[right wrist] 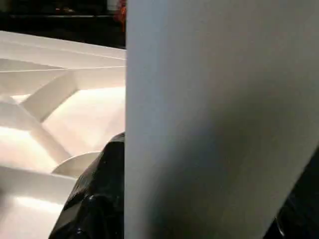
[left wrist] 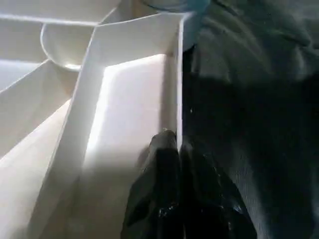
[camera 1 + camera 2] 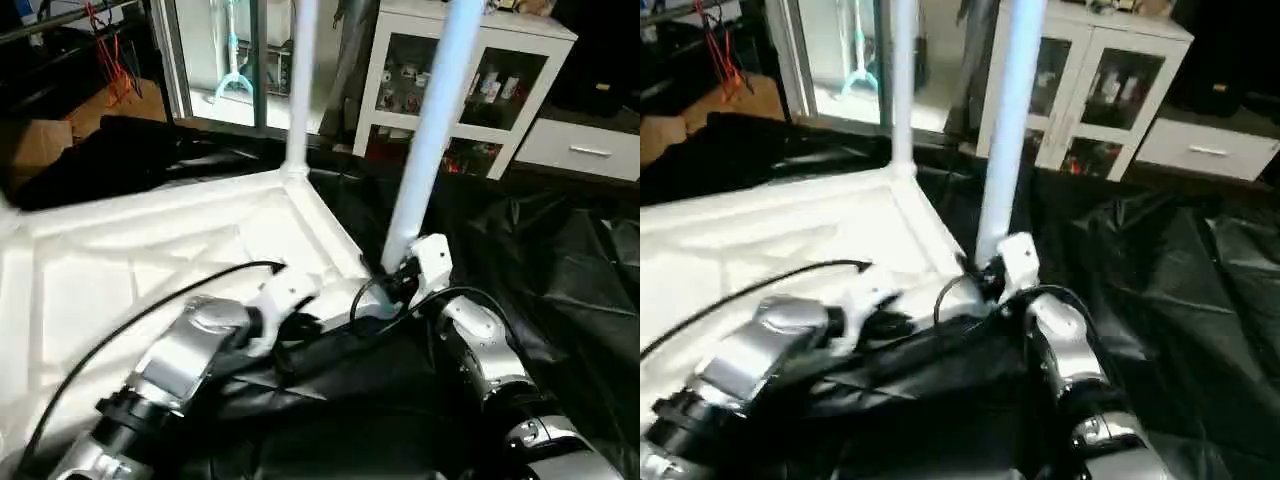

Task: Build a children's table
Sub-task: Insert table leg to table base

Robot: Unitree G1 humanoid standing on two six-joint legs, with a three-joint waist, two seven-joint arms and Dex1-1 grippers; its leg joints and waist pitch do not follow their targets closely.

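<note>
Left-eye view: right gripper (image 3: 400, 272) clasps a leg (image 3: 432, 130) at the tabletop's (image 3: 120, 250) near corner; left gripper (image 2: 172, 149) pinches the rim. Keep the leg upright, press straight down.

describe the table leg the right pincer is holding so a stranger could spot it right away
Find the white upside-down tabletop lying on black sheeting. Two white legs rise from its right-hand edge. The wanted leg is the nearer, tilted one, gripped low down by the right pincer; the far leg stands straight and unheld in its corner.
</note>
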